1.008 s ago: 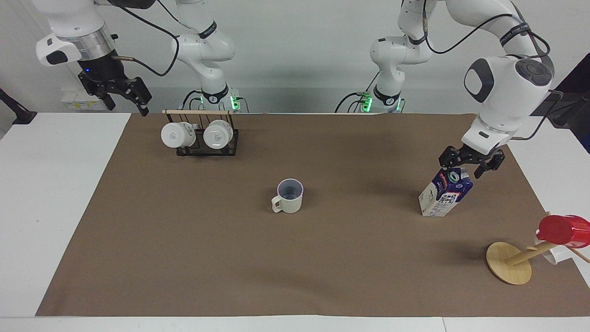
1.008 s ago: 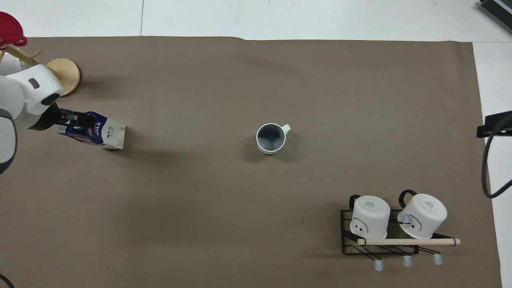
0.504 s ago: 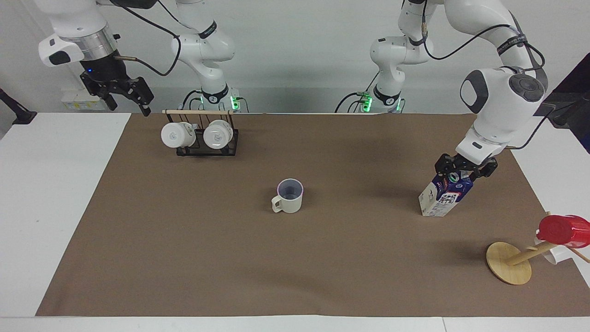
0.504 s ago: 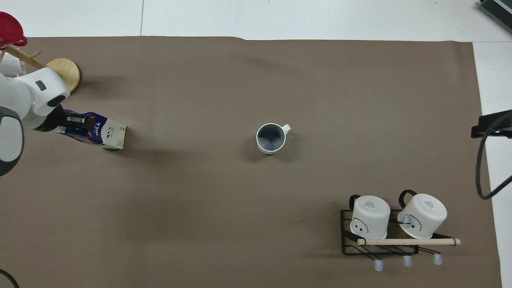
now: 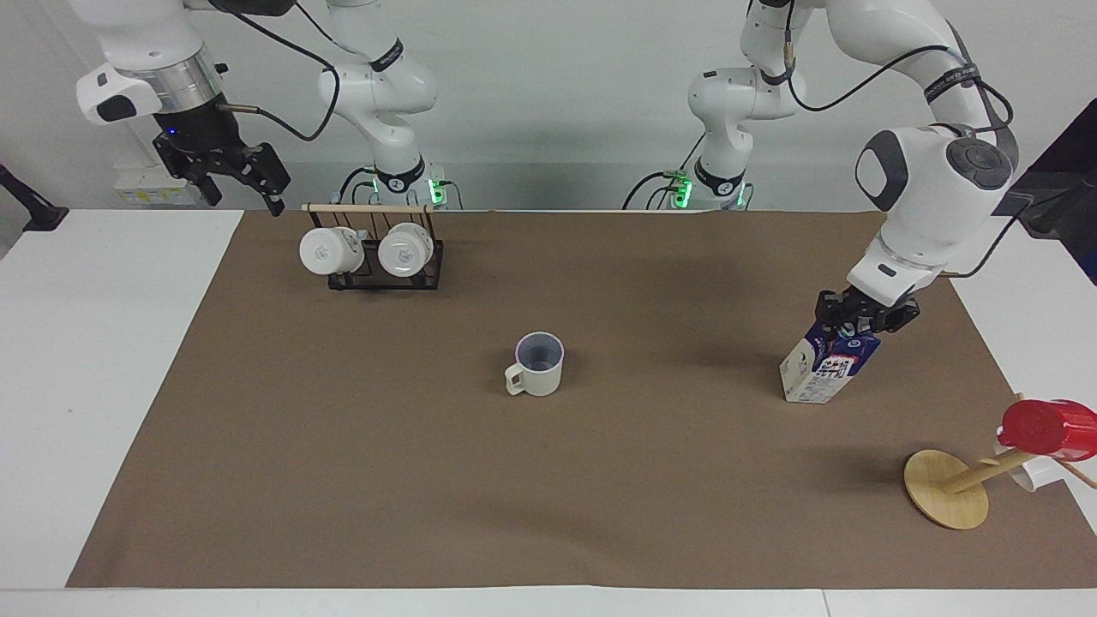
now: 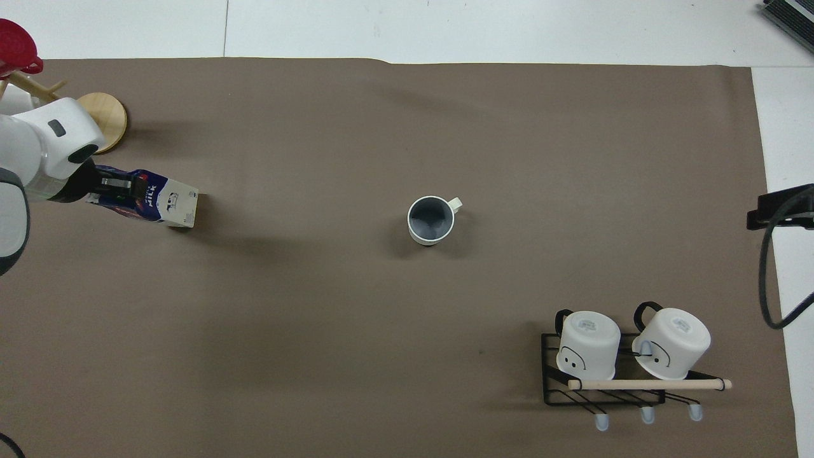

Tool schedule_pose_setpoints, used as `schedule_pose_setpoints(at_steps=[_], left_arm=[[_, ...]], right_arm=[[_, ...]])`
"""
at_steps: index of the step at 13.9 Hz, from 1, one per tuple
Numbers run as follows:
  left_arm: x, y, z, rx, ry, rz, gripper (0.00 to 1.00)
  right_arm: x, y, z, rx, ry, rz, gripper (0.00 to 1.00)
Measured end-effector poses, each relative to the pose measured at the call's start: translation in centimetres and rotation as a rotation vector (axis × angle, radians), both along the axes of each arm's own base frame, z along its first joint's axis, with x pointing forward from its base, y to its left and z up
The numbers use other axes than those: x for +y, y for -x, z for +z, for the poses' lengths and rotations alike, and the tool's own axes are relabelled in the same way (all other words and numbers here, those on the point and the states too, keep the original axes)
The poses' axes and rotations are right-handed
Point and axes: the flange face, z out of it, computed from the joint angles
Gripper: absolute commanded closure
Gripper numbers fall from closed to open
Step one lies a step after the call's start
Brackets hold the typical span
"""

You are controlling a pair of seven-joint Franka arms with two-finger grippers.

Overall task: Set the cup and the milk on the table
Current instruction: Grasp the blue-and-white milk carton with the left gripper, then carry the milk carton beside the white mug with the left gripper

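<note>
The milk, a blue and white carton, stands upright on the brown mat of the table toward the left arm's end. My left gripper is shut on the carton's top ridge by the cap. The cup, cream with a greyish inside, stands upright mid-mat, apart from both grippers. My right gripper hangs open and holds nothing, raised above the table's edge beside the mug rack.
A black wire rack with two white mugs on their sides sits near the robots at the right arm's end. An upright wooden stand carries a red cup near the milk.
My left gripper has closed on the milk's top, and the carton has shifted a little with it. The right gripper has drifted slightly toward the rack.
</note>
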Motion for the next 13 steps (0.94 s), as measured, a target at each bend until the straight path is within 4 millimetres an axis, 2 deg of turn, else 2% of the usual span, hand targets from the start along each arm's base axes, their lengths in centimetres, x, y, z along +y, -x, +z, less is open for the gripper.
schedule_pose_setpoints(at_steps=[2,4,6,9,13], left_arm=[[-1.0,0.1,1.6,-0.015,0.004,0.0,0.51],[-3.2,0.3,2.8,-0.02,0.01,0.007,0.51],[-7.4,0.8,3.0,-0.02,0.022,0.032,0.51],[-15.2,2.6,3.0,-0.016,0.042,0.063,0.51],[-22.0,5.0,3.1,-0.012,0.057,0.088,0.51]], right_arm=[[0.0,0.1,0.1,0.0,0.0,0.002,0.0],[0.1,0.1,0.2,-0.001,0.0,0.005,0.0],[0.3,0.1,0.2,-0.001,0.0,0.008,0.0],[0.3,0.1,0.2,-0.001,0.0,0.008,0.0],[0.3,0.1,0.2,-0.001,0.0,0.008,0.0]])
